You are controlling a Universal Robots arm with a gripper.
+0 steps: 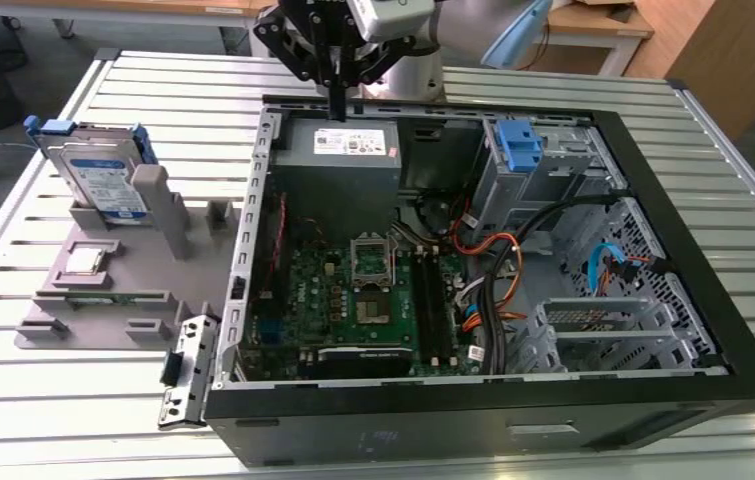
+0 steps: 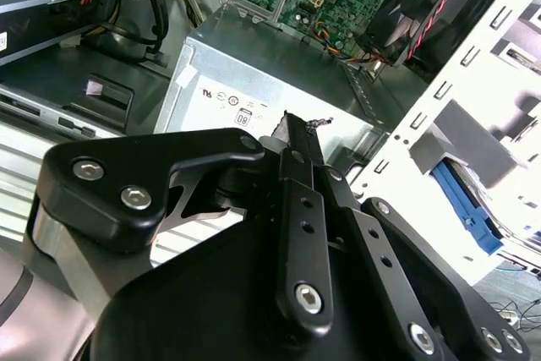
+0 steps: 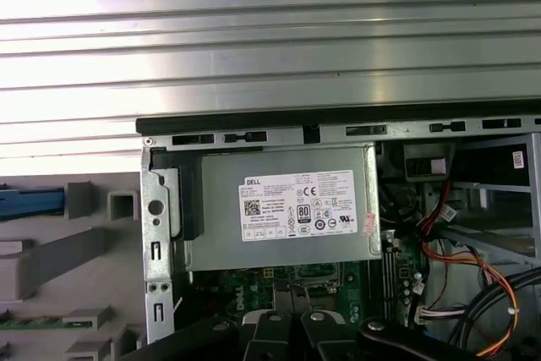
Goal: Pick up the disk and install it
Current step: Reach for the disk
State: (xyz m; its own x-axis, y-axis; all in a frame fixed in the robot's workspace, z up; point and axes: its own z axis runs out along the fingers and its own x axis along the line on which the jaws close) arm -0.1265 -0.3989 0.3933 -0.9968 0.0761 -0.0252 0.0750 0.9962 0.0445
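The disk (image 1: pixel 97 175), a silver-grey drive with a white-and-blue label in a blue carrier frame, stands upright in a grey holder (image 1: pixel 110 280) on the exterior view's left, outside the computer case. A blue strip of its frame (image 3: pixel 30 203) shows in the first wrist view. My gripper (image 1: pixel 338 110) hangs above the case's back edge, over the grey power supply box (image 1: pixel 337 150), well apart from the disk. Its black fingers (image 2: pixel 292 137) are shut together with nothing between them.
The open black computer case (image 1: pixel 484 410) lies on a slatted metal table (image 1: pixel 30 420), with motherboard, cables and a metal drive bay holding a blue latch (image 1: pixel 517 145). The grey holder also carries small parts. A detached bracket (image 1: pixel 184 365) lies by the case's front corner.
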